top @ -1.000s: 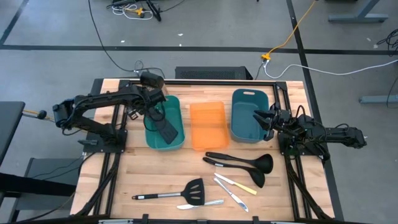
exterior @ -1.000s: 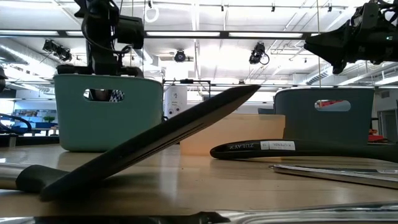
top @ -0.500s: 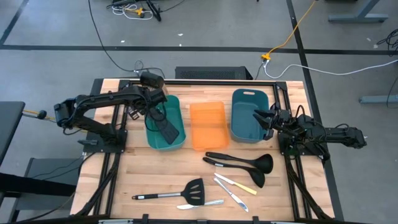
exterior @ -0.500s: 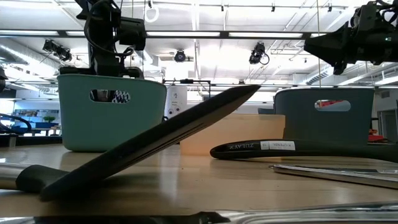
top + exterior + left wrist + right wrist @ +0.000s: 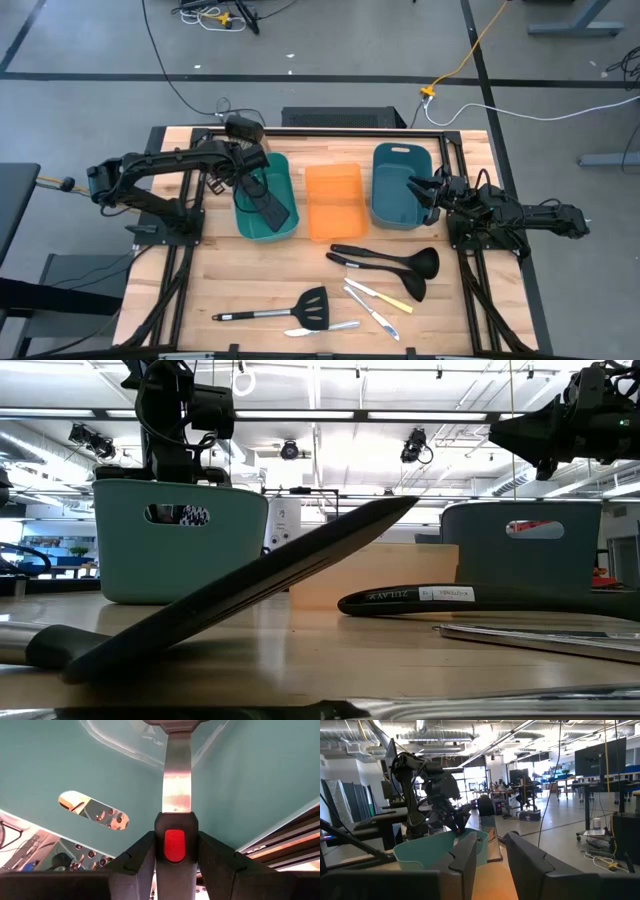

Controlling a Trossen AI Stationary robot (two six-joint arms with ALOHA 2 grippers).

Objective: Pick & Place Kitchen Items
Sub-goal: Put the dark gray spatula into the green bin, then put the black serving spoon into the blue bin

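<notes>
The left tool point(image 5: 250, 180) grips a black spatula point(image 5: 268, 209) by its handle end, holding it inside the teal bin point(image 5: 285, 180). The spatula looks light and stiff; its smooth metal shank could slip. The right tool point(image 5: 418, 189), above the blue bin point(image 5: 392, 158), is partly open.

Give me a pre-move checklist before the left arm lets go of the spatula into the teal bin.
1. Left hand closed on the spatula handle: ok, the fingers clamp it in the left wrist view.
2. Spatula head inside the teal bin: ok.
3. Head resting on the bin floor: cannot tell.
4. Right hand away from the drop: ok, it waits over the dark teal bin.
5. Orange bin not in the way: ok.
6. Other utensils left on the table: ok, among them the second spatula.
</notes>
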